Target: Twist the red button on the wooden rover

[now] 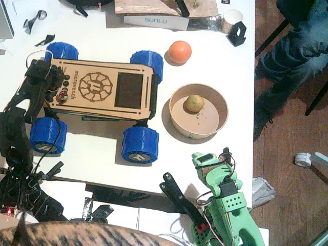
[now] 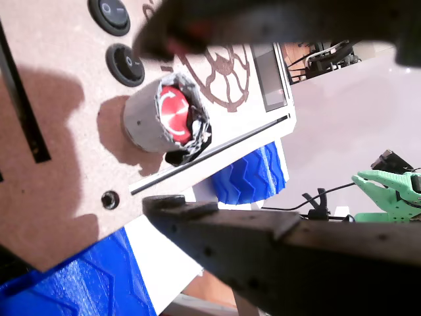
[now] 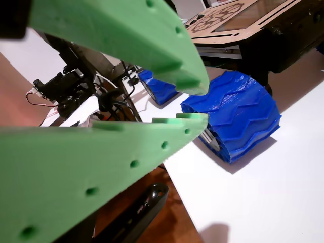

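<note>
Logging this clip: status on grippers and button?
Left gripper open, fingers straddling red button, no contact. Right gripper open, idle off the rover. Nothing in the way.

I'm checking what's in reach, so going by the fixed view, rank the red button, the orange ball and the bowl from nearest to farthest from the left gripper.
1. The red button, at the left gripper, on the wooden rover's left end.
2. The orange ball, past the rover's far right corner.
3. The bowl, right of the rover, only slightly farther.

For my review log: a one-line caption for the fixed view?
Black left gripper open around the red button on the wooden rover; green right gripper idle.
</note>
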You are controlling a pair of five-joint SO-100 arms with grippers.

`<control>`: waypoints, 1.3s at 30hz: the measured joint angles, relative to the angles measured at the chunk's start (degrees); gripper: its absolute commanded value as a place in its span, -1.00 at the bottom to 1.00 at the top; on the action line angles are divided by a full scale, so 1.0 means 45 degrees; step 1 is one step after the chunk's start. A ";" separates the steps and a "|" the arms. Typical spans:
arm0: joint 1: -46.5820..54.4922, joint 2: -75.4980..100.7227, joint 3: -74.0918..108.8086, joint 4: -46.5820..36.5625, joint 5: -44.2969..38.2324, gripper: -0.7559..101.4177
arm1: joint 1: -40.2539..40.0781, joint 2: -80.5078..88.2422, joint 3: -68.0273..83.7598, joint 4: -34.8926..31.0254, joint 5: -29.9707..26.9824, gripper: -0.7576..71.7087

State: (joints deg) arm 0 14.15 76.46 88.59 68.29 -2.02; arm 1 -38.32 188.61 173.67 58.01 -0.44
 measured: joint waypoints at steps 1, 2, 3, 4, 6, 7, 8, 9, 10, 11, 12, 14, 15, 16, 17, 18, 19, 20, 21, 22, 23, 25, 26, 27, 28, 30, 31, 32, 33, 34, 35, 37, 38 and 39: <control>0.0098 0.0000 0.0000 0.0000 0.0000 -0.43 | 0.0000 0.0000 0.0000 0.0000 0.0000 -0.97; 0.0215 0.0000 0.0000 0.0000 0.0000 -0.43 | 0.0000 0.0000 0.0000 0.0000 0.0000 -0.97; 0.0391 -0.0059 -0.0020 0.0000 0.0000 -0.44 | 0.0000 0.0000 0.0000 0.0000 0.0000 -0.97; 0.0527 -0.0156 -0.0117 0.0000 0.0000 -0.44 | 0.0000 0.0000 0.0000 0.0000 0.0000 -0.97; 0.0820 -0.0430 -0.0391 0.0000 0.0000 -0.44 | 0.0000 0.0000 0.0000 0.0000 0.0000 -0.97; 0.0938 -0.0586 -0.0566 0.0020 0.0000 -0.45 | 0.0000 0.0000 0.0000 0.0000 0.0000 -0.97; 0.0957 -0.0762 -0.0781 0.0098 0.0000 -0.45 | 0.0000 0.0000 0.0000 0.0000 0.0000 -0.97; 0.0957 -0.0898 -0.0996 0.0195 0.0000 -0.45 | 0.0000 0.0000 0.0000 0.0000 0.0000 -0.97; 0.0918 -0.1055 -0.1250 0.0313 0.0000 -0.46 | 0.0000 0.0000 0.0000 0.0000 0.0000 -0.97; 0.0859 -0.1211 -0.1484 0.0410 0.0000 -0.47 | 0.0000 0.0000 0.0000 0.0000 0.0000 -0.97; 0.0820 -0.1348 -0.1699 0.0508 0.0000 -0.47 | 0.0000 0.0000 0.0000 0.0000 0.0000 -0.97; 0.0820 -0.1563 -0.1992 0.0625 0.0000 -0.47 | 0.0000 0.0000 0.0000 0.0000 0.0000 -0.97; 0.0840 -0.1582 -0.2051 0.0664 0.0000 -0.48 | 0.0000 0.0000 0.0000 0.0000 0.0000 -0.97; 0.0859 -0.1621 -0.2090 0.0684 0.0000 -0.48 | 0.0000 0.0000 0.0000 0.0000 0.0000 -0.97; 0.0879 -0.1621 -0.2109 0.0684 0.0000 -0.48 | 0.0000 0.0000 0.0000 0.0000 0.0000 -0.97; 0.0879 -0.1641 -0.2129 0.0684 0.0000 -0.49 | 0.0000 0.0000 0.0000 0.0000 0.0000 -0.97; 0.0879 -0.1641 -0.2129 0.0684 0.0000 -0.49 | 0.0000 0.0000 0.0000 0.0000 0.0000 -0.97; 0.0879 -0.1641 -0.2129 0.0684 0.0000 -0.50 | 0.0000 0.0000 0.0000 0.0000 0.0000 -0.97; 0.0879 -0.1641 -0.2129 0.0684 0.0000 -0.50 | 0.0000 0.0000 0.0000 0.0000 0.0000 -0.97; 0.0879 -0.1660 -0.2129 0.0684 0.0000 -0.49 | 0.0000 0.0000 0.0000 0.0000 0.0000 -0.97; 0.0879 -0.1719 -0.2129 0.0684 0.0000 -0.49 | 0.0000 0.0000 0.0000 0.0000 0.0000 -0.97; 0.0879 -0.1855 -0.2129 0.0684 0.0000 -0.49 | 0.0000 0.0000 0.0000 0.0000 0.0000 -0.97; 0.0859 -0.1973 -0.2129 0.0684 0.0000 -0.50 | 0.0000 0.0000 0.0000 0.0000 0.0000 -0.97; 0.0859 -0.2051 -0.2129 0.0684 0.0000 -0.50 | 0.0000 0.0000 0.0000 0.0000 0.0000 -0.97; 0.0859 -0.2148 -0.2129 0.0684 0.0000 -0.51 | 0.0000 0.0000 0.0000 0.0000 0.0000 -0.97; 0.0859 -0.2305 -0.2129 0.0684 0.0000 -0.51 | 0.0000 0.0000 0.0000 0.0000 0.0000 -0.97; 0.0859 -0.2402 -0.2129 0.0684 0.0000 -0.52 | 0.0000 0.0000 0.0000 0.0000 0.0000 -0.97; 0.0859 -0.2461 -0.2129 0.0684 0.0000 -0.52 | 0.0000 0.0000 0.0000 0.0000 0.0000 -0.97; 0.0859 -0.2520 -0.2129 0.0684 0.0000 -0.52 | 0.0000 0.0000 0.0000 0.0000 0.0000 -0.97; 0.0859 -0.2578 -0.2129 0.0684 0.0000 -0.52 | 0.0000 0.0000 0.0000 0.0000 0.0000 -0.97; 0.0859 -0.2656 -0.2129 0.0684 0.0000 -0.53 | 0.0000 0.0000 0.0000 0.0000 0.0000 -0.97; 0.0879 -0.2734 -0.2129 0.0684 0.0000 -0.53 | 0.0000 0.0000 0.0000 0.0000 0.0000 -0.97; 0.0898 -0.2773 -0.2148 0.0684 0.0000 -0.53 | 0.0000 0.0000 0.0000 0.0000 0.0000 -0.97; 0.0898 -0.2793 -0.2148 0.0684 0.0000 -0.53 | 0.0000 0.0000 0.0000 0.0000 0.0000 -0.97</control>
State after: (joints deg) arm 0 18.19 63.90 78.93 71.37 -2.02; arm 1 -38.32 188.61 173.67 58.01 -0.44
